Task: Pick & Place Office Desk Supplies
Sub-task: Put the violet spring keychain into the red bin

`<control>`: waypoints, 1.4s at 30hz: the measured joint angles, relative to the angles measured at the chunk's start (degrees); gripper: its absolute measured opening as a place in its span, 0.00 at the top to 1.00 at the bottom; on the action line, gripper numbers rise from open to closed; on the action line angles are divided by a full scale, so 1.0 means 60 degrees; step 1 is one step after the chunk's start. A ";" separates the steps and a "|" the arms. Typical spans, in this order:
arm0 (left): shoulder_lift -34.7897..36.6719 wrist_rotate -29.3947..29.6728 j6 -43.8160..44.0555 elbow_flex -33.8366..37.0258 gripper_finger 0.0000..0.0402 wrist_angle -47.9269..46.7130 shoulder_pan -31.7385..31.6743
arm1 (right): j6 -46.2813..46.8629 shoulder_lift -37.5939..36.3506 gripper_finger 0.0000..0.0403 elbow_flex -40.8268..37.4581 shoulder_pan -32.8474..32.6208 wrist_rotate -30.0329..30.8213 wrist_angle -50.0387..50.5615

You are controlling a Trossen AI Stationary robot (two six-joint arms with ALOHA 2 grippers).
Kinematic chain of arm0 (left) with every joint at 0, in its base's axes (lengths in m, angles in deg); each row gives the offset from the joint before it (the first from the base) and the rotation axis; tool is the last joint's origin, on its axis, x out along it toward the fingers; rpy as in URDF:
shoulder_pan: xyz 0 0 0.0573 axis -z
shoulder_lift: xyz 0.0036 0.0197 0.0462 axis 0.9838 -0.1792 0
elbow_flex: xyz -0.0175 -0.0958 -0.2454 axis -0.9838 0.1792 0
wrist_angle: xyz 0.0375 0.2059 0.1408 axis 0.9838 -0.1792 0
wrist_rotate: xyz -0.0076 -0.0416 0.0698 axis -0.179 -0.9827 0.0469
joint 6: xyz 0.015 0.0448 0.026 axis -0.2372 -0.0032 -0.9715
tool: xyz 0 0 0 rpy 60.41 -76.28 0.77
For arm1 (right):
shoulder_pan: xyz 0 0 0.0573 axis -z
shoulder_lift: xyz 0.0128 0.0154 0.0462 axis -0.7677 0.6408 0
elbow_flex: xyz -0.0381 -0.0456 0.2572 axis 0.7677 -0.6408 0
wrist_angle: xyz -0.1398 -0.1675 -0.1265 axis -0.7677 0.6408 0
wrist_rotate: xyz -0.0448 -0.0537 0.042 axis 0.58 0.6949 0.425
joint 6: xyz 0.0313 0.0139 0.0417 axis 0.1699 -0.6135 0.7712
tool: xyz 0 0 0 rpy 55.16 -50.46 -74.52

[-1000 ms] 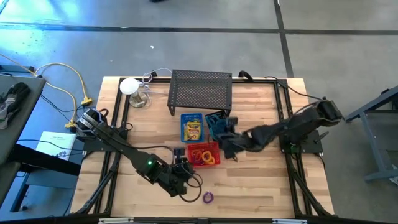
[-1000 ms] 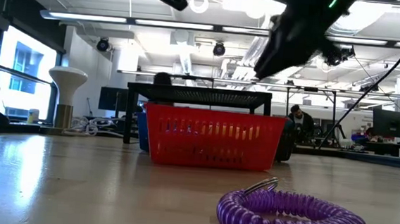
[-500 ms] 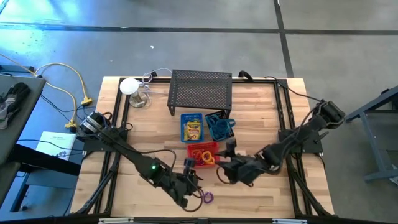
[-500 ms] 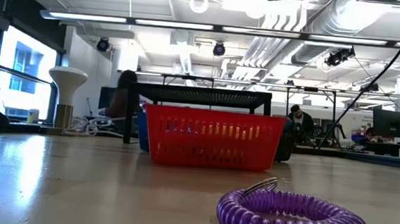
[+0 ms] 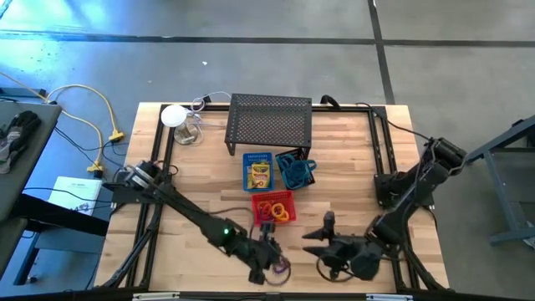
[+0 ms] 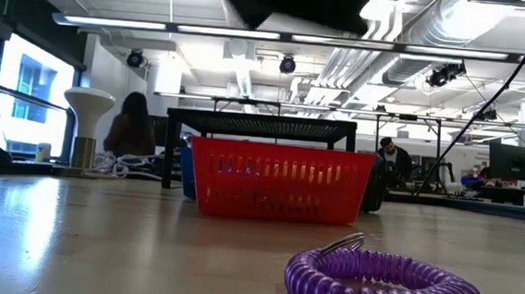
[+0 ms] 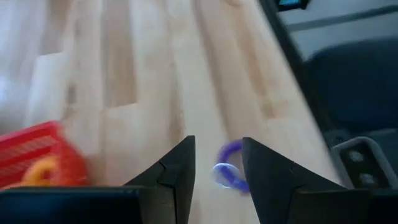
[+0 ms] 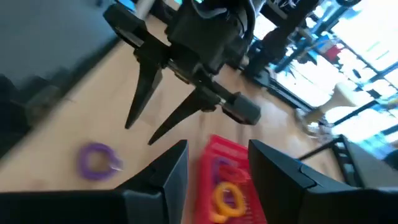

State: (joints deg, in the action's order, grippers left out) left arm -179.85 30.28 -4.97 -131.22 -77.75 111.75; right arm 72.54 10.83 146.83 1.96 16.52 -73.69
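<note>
A purple coil ring (image 5: 281,266) lies flat on the wood near the table's near edge; it also shows in the low view (image 6: 382,285) and the right wrist view (image 8: 96,160). My left gripper (image 5: 269,256) hangs above it, open, and the ring (image 7: 229,173) shows between its two fingers without being touched. My right gripper (image 5: 318,232) is open and empty, right of the ring, pointing toward it. The red bin (image 5: 274,206) holds orange and yellow rings. The blue bin (image 5: 257,170) holds a yellow printed box. The black bin (image 5: 294,170) holds bluish cords.
The black mesh rack (image 5: 270,123) stands at the far side behind the bins. A white lamp and a coiled white cable sit at the far left corner. Bare wood lies left of the left arm. People show in the room beyond (image 6: 130,124).
My right gripper has left the bins and swung toward the near edge, ending right of the purple ring. My left gripper has moved toward the table's right and near edge, coming over the ring. The ring has stayed where it was.
</note>
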 joint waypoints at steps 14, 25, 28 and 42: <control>-0.1266 0.0376 0.0365 -0.0468 0.69 0.0102 0.0253 | 0.1925 0.0047 0.61 0.0000 -0.1441 0.0282 0.0309; -0.1852 0.0400 0.0825 -0.0450 0.69 0.0951 0.0322 | 0.2772 0.0205 0.61 -0.0011 -0.1835 0.0143 0.0514; -0.1869 0.0466 0.0862 -0.0441 0.69 0.0895 0.0336 | 0.2761 0.0330 0.61 -0.0015 -0.1979 0.0140 0.0523; -0.2300 0.0823 0.1285 -0.0478 0.68 0.0239 0.0409 | 0.2936 0.0426 0.61 -0.0018 -0.2097 -0.0294 0.0505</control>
State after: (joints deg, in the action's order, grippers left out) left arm -193.65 35.22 2.74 -134.09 -76.31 114.20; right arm 90.16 13.39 146.72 -10.62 14.75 -70.66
